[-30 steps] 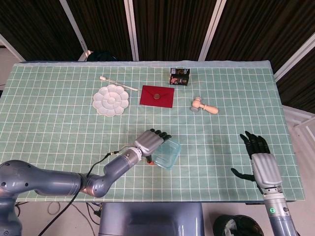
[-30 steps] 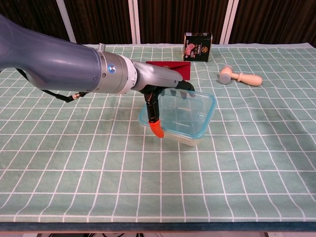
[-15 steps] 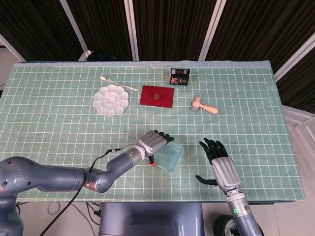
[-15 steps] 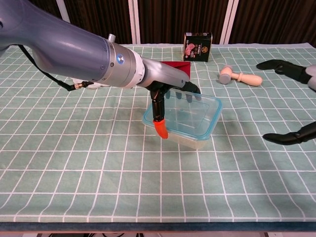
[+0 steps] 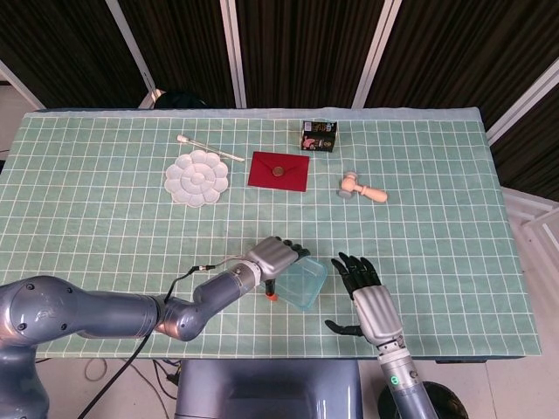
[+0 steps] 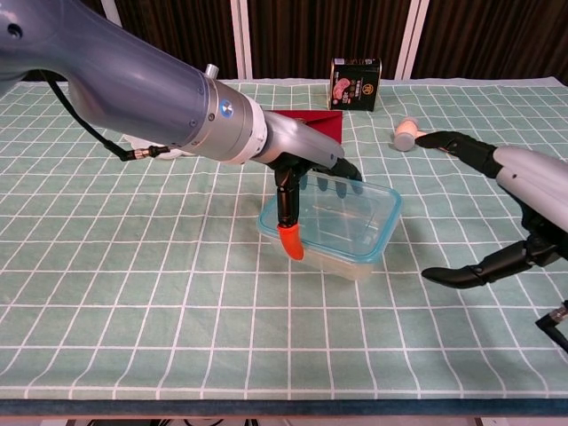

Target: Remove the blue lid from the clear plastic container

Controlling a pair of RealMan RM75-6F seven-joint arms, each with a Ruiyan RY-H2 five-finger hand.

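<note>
Container: clear rectangular plastic container (image 6: 342, 235) with translucent blue lid (image 6: 333, 217) still seated on it; sits on the green grid-patterned tablecloth (image 6: 133, 293) near the front edge, roughly centre.
Left hand: grey-and-black left hand (image 5: 272, 257) lies over the container's left end, dark fingers (image 6: 342, 169) draped across the lid top, orange-tipped thumb (image 6: 288, 235) pressed against the near side wall; it grips the container.
Right hand: right hand (image 5: 371, 301) is just right of the container, fingers spread apart, thumb held out to the side, holding nothing; not touching the lid as far as the chest view shows.
Background: white flower-shaped paint palette (image 5: 196, 177), thin white stick (image 5: 210, 147), dark red envelope (image 5: 279, 170), small wooden mallet (image 5: 362, 188), black printed box (image 5: 320, 135), all well apart towards the far side.
</note>
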